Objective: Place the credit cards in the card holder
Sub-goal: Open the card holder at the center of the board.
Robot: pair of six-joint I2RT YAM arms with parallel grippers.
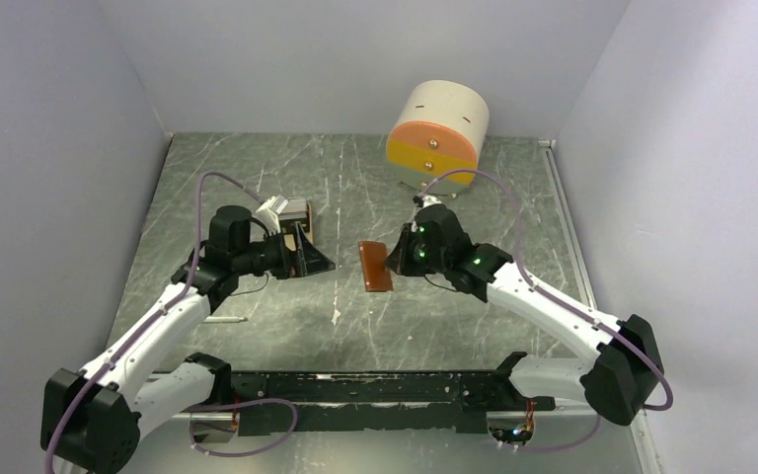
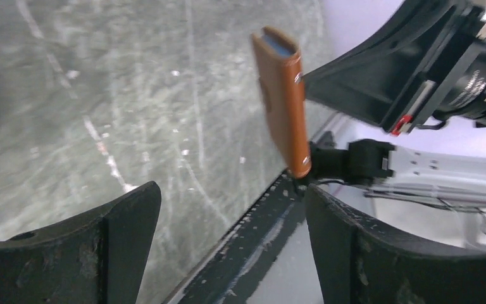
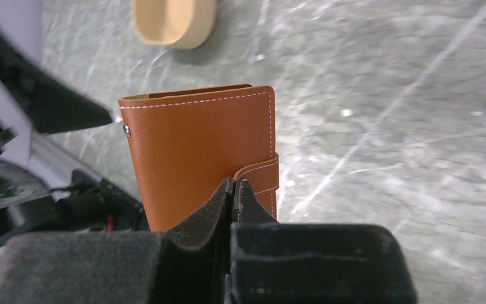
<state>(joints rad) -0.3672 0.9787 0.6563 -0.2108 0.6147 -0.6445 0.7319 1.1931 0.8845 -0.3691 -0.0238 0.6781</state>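
Right gripper: fingers pressed together on the card holder, pinching it at the edge where the strap tab wraps round. Holder is folded shut, tan leather with pale stitching, and stands on end in the right wrist view with its broad face toward that camera. From overhead it is above mid-table, between the two grippers and just left of the right one. Its lower end is clear of the table.

Left gripper: jaws wide, nothing between them. In the left wrist view the holder appears edge-on beyond the gap, well apart from both fingers, with a bluish sliver showing at its top end.

Credit cards: a small grey stack on the table just behind the left gripper — too small overhead to count single cards.

Other items:
- round cream-and-orange drawer box at the far edge, behind the right gripper
- thin white stick lying beside the left arm's forearm
- beige oval tray — seen best in the right wrist view, on the table beyond the holder
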